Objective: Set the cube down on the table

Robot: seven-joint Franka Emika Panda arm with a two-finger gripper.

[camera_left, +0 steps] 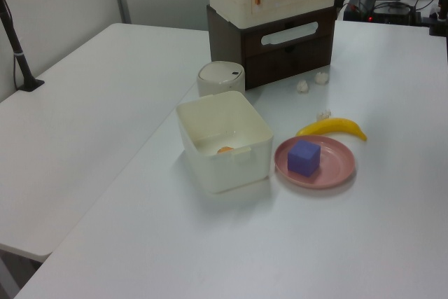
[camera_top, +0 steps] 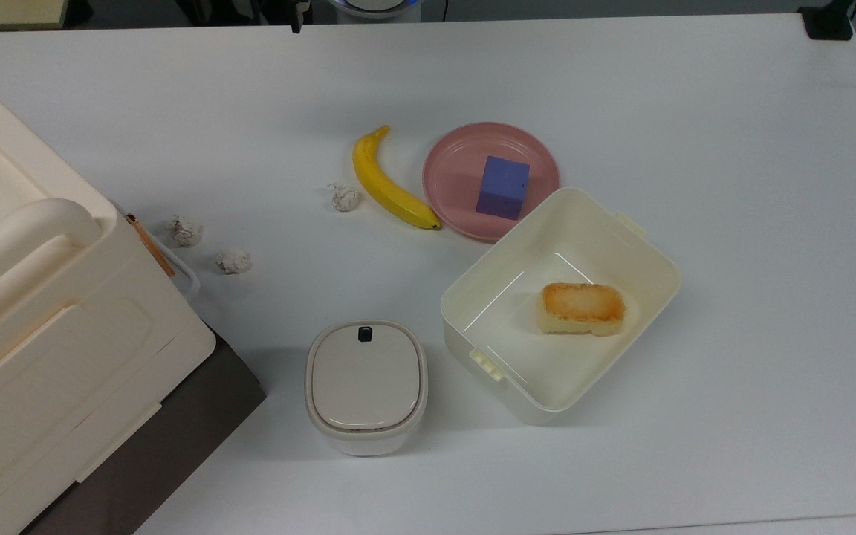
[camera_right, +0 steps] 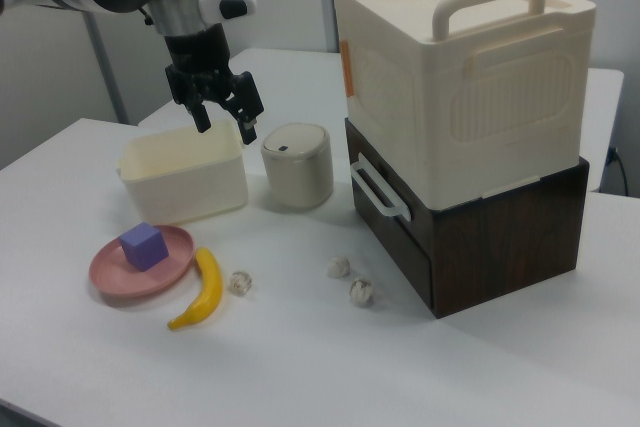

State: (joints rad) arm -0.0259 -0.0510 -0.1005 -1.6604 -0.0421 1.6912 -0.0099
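Banana point(camera_right: 201, 292) up front in the right view, just beside the plate point(camera_right: 108, 274). On that plate sits the cube point(camera_right: 143, 245), off the table point(camera_right: 300, 367). Gripper point(camera_right: 224, 122) hangs high near the table's edge, jaws apart, holding nothing.

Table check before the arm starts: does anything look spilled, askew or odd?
Three crumpled paper balls lie loose on the table, like litter. The open bin sits angled, its corner at the pink plate. The cube rests squarely.
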